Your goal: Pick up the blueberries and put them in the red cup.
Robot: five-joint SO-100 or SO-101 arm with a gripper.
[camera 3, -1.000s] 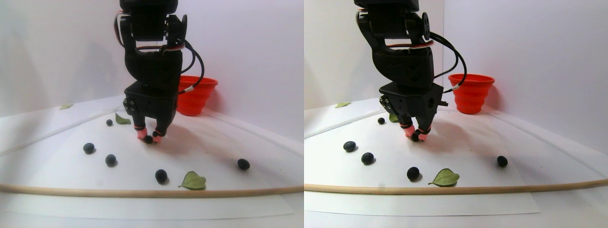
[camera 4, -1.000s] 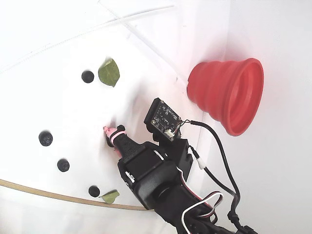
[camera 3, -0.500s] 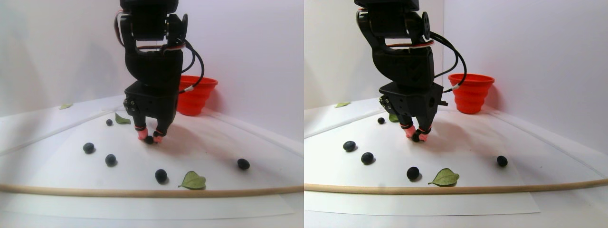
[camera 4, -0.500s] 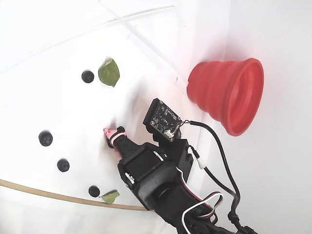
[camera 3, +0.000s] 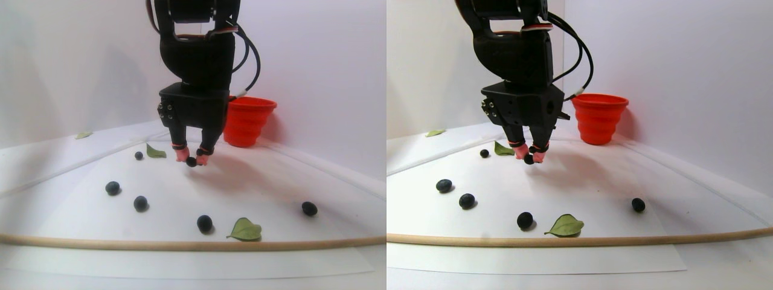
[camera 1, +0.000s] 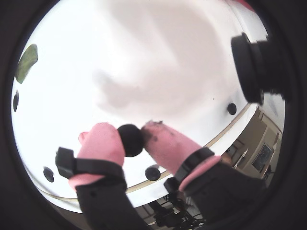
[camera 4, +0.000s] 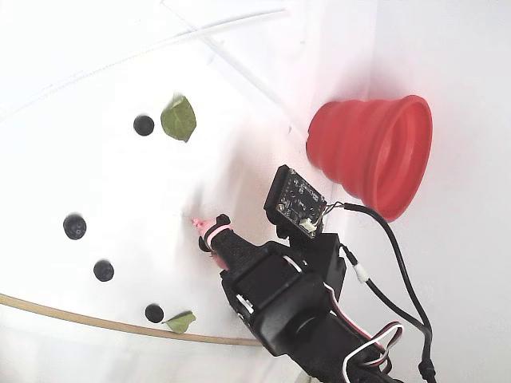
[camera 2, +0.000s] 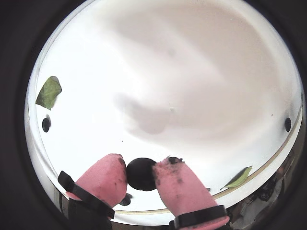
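Note:
My gripper (camera 1: 130,135) is shut on one blueberry (camera 1: 130,140), pinched between its two pink fingertips. Both wrist views show this, the other one with the berry (camera 2: 140,175) at the bottom centre. In the stereo pair view the gripper (camera 3: 191,160) holds the berry (camera 3: 191,162) just above the white sheet, left of and in front of the red cup (camera 3: 247,121). The cup (camera 4: 375,155) stands by the wall. Several more blueberries lie loose on the sheet, such as one at the left (camera 3: 112,188), one at the front (camera 3: 205,223) and one at the right (camera 3: 309,208).
Green leaves lie on the sheet at the front (camera 3: 244,229) and behind the gripper (camera 3: 155,151). A wooden rod (camera 3: 181,243) edges the sheet's front. White walls close the back and right. The arm's cable (camera 4: 399,271) hangs near the cup.

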